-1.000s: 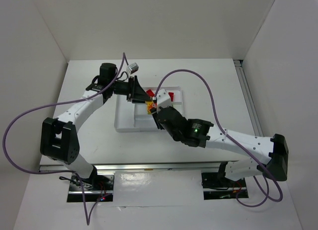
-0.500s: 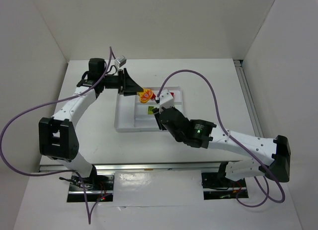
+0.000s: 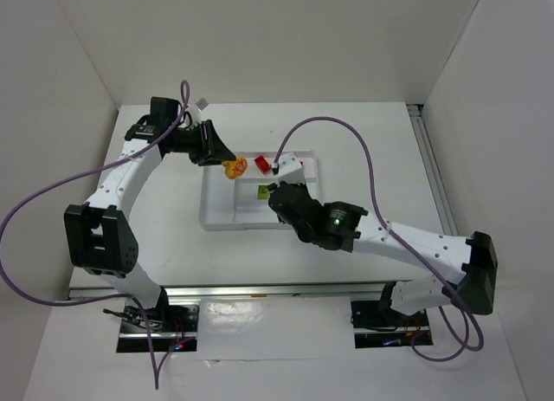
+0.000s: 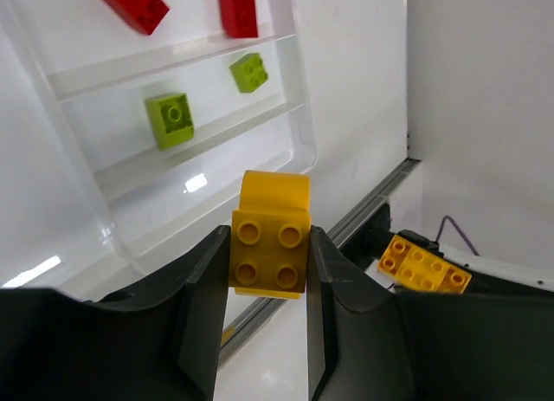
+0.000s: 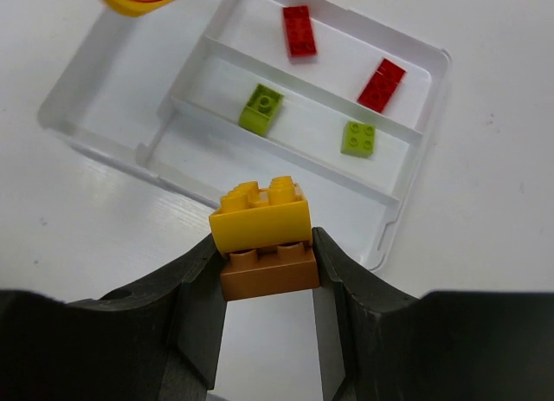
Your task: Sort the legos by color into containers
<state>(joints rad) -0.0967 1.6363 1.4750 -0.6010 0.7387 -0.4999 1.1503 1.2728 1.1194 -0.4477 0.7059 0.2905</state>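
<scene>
Two red plastic bricks [image 5: 299, 29] and two lime green bricks [image 5: 262, 106] lie sorted in the translucent white tray [image 5: 130, 72]. The left pincer [image 4: 268, 262] clamps a yellow brick [image 4: 270, 236] and the right pincer [image 5: 264, 267] a yellow-orange stack [image 5: 260, 219], both unplaced.

The top view looks down from high on the whole worktop [image 3: 415, 176]; each wrist view hangs close, angled down — all three share the tray [image 3: 216, 206].
</scene>
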